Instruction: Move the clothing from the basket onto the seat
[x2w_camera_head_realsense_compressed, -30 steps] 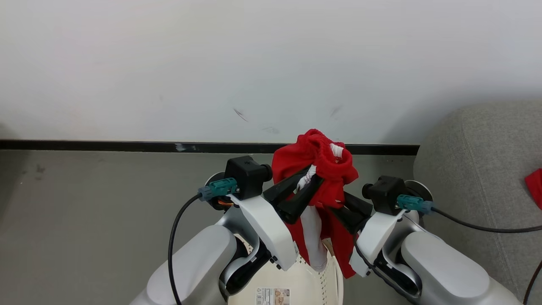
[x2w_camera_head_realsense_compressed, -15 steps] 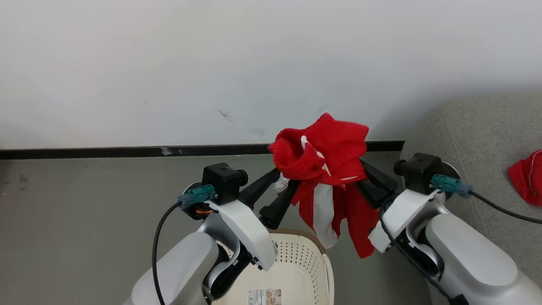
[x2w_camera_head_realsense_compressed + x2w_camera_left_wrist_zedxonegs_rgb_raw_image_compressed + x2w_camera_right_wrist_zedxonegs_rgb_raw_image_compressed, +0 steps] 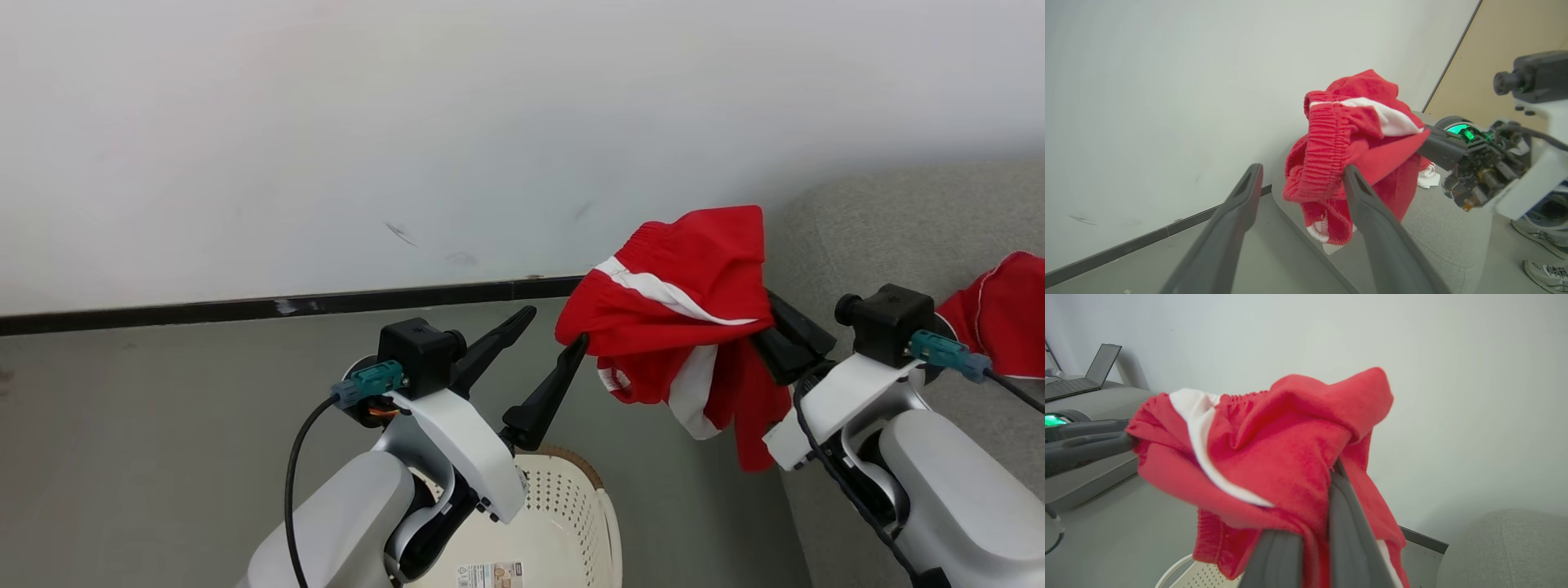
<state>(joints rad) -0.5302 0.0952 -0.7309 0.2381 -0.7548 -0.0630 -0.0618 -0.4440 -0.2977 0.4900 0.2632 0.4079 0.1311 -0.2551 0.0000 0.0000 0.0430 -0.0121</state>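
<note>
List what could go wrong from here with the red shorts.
Only the right fingers grip the red shorts, which hang over floor short of the seat; a slip may drop them there. The open left fingers have one tip at the fabric's edge, so it could snag as the arms part.

Soft knit cloth among hard, smooth plastics

The red shorts (image 3: 686, 302) are matt, slightly fuzzy knit cloth with a smoother white stripe and a ribbed, gathered elastic waistband (image 3: 1323, 155). The seat (image 3: 882, 229) is covered in grey, coarse-woven matt fabric, and the red garment (image 3: 996, 318) lying on it is thin cloth with white edging. The basket (image 3: 563, 510) is smooth cream plastic with a faint sheen, pierced with small holes. Its rim (image 3: 581, 462) is brown with a woven look, and it bears a paper label (image 3: 490, 574). The left gripper (image 3: 556, 324) has matt dark plastic fingers (image 3: 1237, 216), finely grained, and its forearm shell (image 3: 473, 441) is glossy pale plastic. The wall (image 3: 408, 122) is matt white and scuffed. The floor (image 3: 163, 392) is smooth grey.
</note>
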